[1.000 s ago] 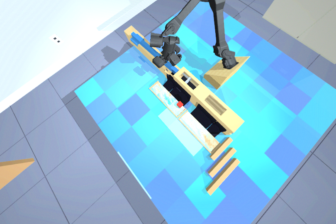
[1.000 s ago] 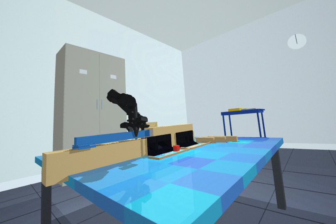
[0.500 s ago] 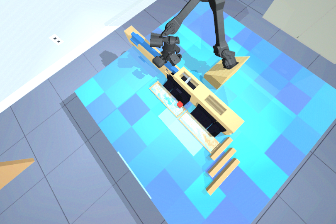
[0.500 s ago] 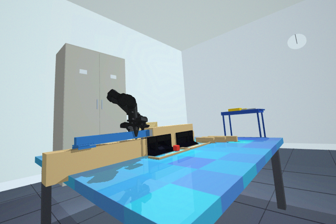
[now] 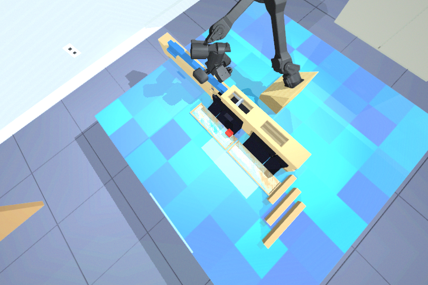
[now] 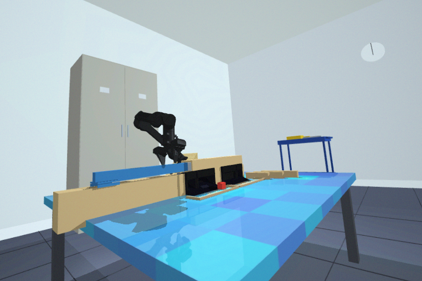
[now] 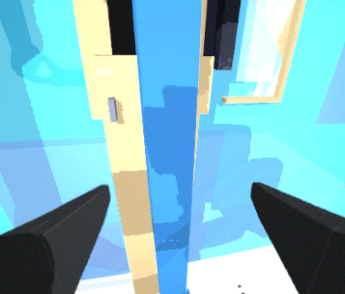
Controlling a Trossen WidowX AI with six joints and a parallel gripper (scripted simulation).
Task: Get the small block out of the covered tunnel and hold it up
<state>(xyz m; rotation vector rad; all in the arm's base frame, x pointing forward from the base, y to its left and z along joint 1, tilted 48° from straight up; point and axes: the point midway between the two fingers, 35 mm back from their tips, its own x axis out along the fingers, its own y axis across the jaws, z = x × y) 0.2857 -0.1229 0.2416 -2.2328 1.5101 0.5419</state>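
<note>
A two-door grey cabinet [image 5: 397,16] [image 6: 119,114] stands upright against a pale wall [image 5: 68,9] [image 6: 194,100]; all locations are referenced to this cabinet. Each door carries a white label plate and a vertical handle. The floor [image 5: 45,157] [image 6: 381,209] consists of dark grey-blue tiles with dark joints. Across the room from the cabinet stands a blue side table [image 6: 306,140], supporting a yellow item [image 6: 294,137]. A round white clock [image 6: 368,54] is mounted higher than the cabinet, on the adjoining wall [image 6: 289,84]. Bright light casts shadows on the floor.

Open room flanks the blue bar [image 5: 175,48] [image 6: 139,173] [image 7: 167,131]; nothing blocks access from above.
</note>
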